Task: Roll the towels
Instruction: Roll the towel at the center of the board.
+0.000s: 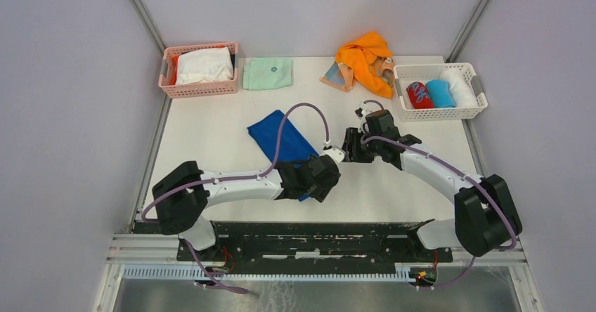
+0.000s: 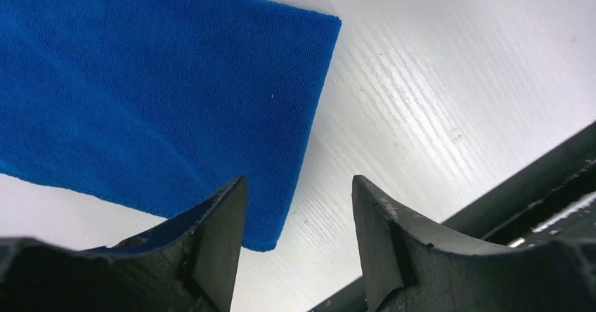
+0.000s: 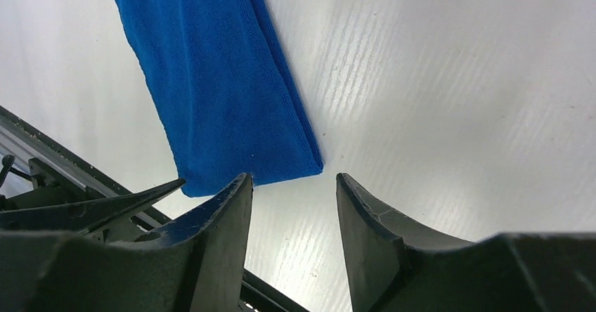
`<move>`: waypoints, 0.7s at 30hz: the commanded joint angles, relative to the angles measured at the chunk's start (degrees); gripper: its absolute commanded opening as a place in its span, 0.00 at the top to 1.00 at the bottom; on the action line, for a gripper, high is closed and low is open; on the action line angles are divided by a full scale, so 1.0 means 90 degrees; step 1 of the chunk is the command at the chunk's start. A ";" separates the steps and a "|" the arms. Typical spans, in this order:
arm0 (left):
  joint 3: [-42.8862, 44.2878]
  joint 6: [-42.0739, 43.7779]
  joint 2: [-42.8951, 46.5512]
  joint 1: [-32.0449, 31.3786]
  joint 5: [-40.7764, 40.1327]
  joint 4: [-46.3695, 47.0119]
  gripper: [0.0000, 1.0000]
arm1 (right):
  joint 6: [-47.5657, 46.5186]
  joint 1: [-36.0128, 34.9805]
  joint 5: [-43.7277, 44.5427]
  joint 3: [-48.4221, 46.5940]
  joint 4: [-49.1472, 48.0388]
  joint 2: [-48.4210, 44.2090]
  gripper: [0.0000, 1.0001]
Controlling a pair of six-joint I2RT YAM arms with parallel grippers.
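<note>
We see the blue towel [image 1: 280,140] lying flat on the counter [image 1: 211,129], near its middle. Our left jaws and right jaws both stand released and empty, close by its near end.

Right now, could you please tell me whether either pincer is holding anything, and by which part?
Nothing is held. The left pincer and right pincer both stand open by the near end of the flat royal blue cloth towel.
</note>
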State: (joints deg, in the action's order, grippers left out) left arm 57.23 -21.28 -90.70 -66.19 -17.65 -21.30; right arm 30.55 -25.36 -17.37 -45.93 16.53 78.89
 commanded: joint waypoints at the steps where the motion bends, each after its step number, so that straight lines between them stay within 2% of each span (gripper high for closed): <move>1: 0.0248 0.0699 -0.0422 -0.0164 -0.0638 -0.0294 0.38 | -0.0197 0.0037 0.0452 0.0094 0.0218 -0.0372 0.44; 14: 0.0266 0.0804 -0.1133 -0.0207 -0.0370 -0.0349 0.50 | -0.0200 0.0055 0.0469 0.0250 0.0189 -0.0396 0.43; 19: 0.0408 0.0760 -0.1577 -0.0224 -0.0258 -0.0536 0.62 | -0.0169 0.0057 0.0420 0.0260 0.0117 -0.0340 0.43; 21: 0.0490 0.0691 -0.1701 -0.0213 -0.0284 -0.0580 0.70 | -0.0170 0.0063 0.0451 0.0277 0.0116 -0.0361 0.43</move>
State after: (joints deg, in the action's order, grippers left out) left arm 60.45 -15.97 -101.80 -67.96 -20.95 -25.23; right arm 29.41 -24.56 -13.10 -43.81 19.14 76.49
